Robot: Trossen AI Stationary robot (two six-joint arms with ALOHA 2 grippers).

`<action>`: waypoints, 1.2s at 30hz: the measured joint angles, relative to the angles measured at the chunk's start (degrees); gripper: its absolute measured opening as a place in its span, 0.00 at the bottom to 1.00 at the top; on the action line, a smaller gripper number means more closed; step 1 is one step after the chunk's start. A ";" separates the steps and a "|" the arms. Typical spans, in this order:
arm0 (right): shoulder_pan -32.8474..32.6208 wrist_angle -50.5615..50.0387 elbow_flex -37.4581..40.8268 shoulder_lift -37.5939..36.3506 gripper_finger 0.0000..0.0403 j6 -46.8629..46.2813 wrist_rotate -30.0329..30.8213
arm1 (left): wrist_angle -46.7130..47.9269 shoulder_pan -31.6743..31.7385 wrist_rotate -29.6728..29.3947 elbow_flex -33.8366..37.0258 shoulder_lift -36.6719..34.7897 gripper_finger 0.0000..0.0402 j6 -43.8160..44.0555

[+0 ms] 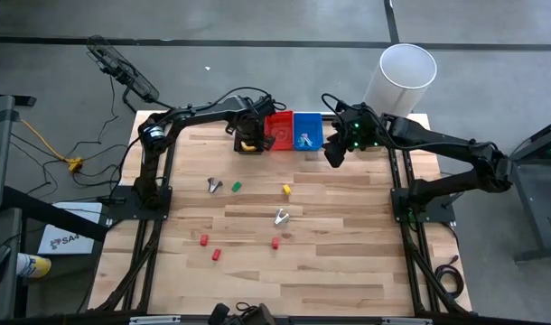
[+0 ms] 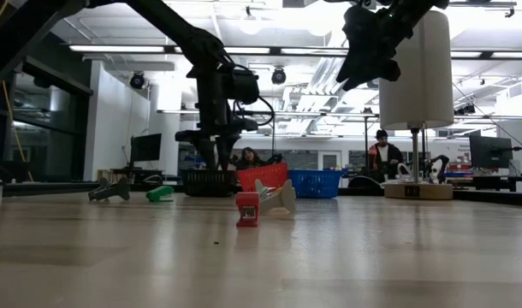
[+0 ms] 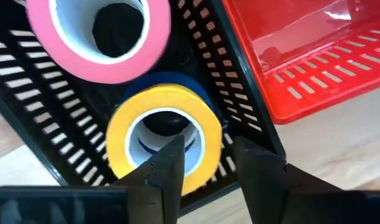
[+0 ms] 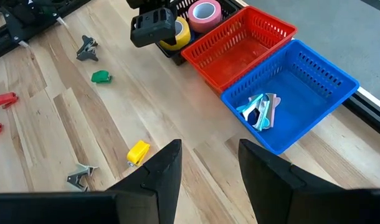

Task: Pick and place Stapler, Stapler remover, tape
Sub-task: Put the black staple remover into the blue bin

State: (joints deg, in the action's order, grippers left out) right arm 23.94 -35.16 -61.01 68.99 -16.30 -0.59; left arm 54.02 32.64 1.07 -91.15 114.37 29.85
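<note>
The yellow tape lies flat on a blue tape roll, beside the pink tape, in the black basket at the table's far edge. My left gripper is open and points down over the basket, with the yellow roll's wall between its fingers. My right gripper hangs open in the air near the blue basket, which holds stapler removers. On the table lie a green stapler, a yellow stapler, red staplers and two stapler removers. My left gripper comes from above with one finger over the yellow roll's hole and the other outside its wall. A gap shows between the outer finger and the roll. Whether the inner finger touches the white core, I cannot tell.
A red basket stands between the black and the blue one. A tall white cylinder stands at the far right corner. Bare wood lies along the table's near edge.
</note>
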 joint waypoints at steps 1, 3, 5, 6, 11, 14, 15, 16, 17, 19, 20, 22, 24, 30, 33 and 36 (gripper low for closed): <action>0.02 0.00 0.00 0.00 0.37 -0.05 -0.20 | 0.02 0.00 0.24 0.00 0.00 0.34 0.02; 0.02 0.00 0.00 0.00 0.37 -0.11 -1.05 | 0.27 0.00 0.61 0.04 -0.39 0.34 0.02; 0.00 0.00 0.00 0.00 0.37 -0.15 -1.50 | 0.14 0.00 0.62 0.04 -1.03 0.34 -0.11; 0.00 0.00 0.00 0.00 0.37 -0.16 -1.52 | 0.15 0.00 0.64 0.04 -1.39 0.34 -0.41; 0.02 0.00 0.00 0.00 0.37 -1.73 -1.59 | 0.79 0.00 -0.14 0.04 -3.35 0.35 -1.24; 0.02 0.00 0.00 0.00 0.37 -2.15 -2.33 | 1.60 -0.02 -1.45 0.04 -5.10 0.35 -2.21; 0.00 0.00 0.00 0.00 0.37 -2.54 -2.44 | 1.62 -0.02 -1.89 0.04 -5.65 0.35 -2.55; 0.00 0.00 0.00 0.00 0.37 -2.85 -2.51 | 1.76 -0.02 -1.95 0.04 -6.28 0.35 -2.80; 0.01 0.00 0.00 0.00 0.37 -2.97 -2.51 | 1.97 -0.02 -1.98 0.04 -6.95 0.35 -3.24; 0.02 0.00 0.00 0.00 0.37 -2.99 -2.79 | 2.08 -0.04 -2.04 0.04 -8.31 0.35 -4.35; 0.02 0.00 0.00 0.00 0.37 -3.18 -2.90 | 2.55 -0.04 -2.12 0.04 -9.01 0.35 -4.63; 0.02 0.00 0.00 0.00 0.37 -3.19 -3.00 | 3.60 -0.30 -2.46 0.04 -10.29 0.35 -5.05; 0.00 0.00 0.00 0.00 0.37 -3.36 -3.29 | 4.62 -0.86 -3.22 0.04 -11.55 0.35 -5.14; 0.02 -0.17 0.00 0.00 0.37 -4.23 -3.38 | 8.30 -4.69 -6.21 0.04 -14.64 0.35 -4.21; 0.02 -0.40 0.00 0.00 0.37 -4.23 -3.49 | 10.50 -7.12 -7.11 0.04 -15.62 0.35 -3.17; -0.18 -0.58 0.00 0.00 0.37 -3.75 -4.26 | 12.41 -9.93 -7.54 0.04 -16.19 0.35 -2.64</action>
State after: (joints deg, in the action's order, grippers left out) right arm 23.76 -35.74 -61.01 68.99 -20.06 -4.84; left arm 66.43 22.71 -6.47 -91.11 98.18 27.21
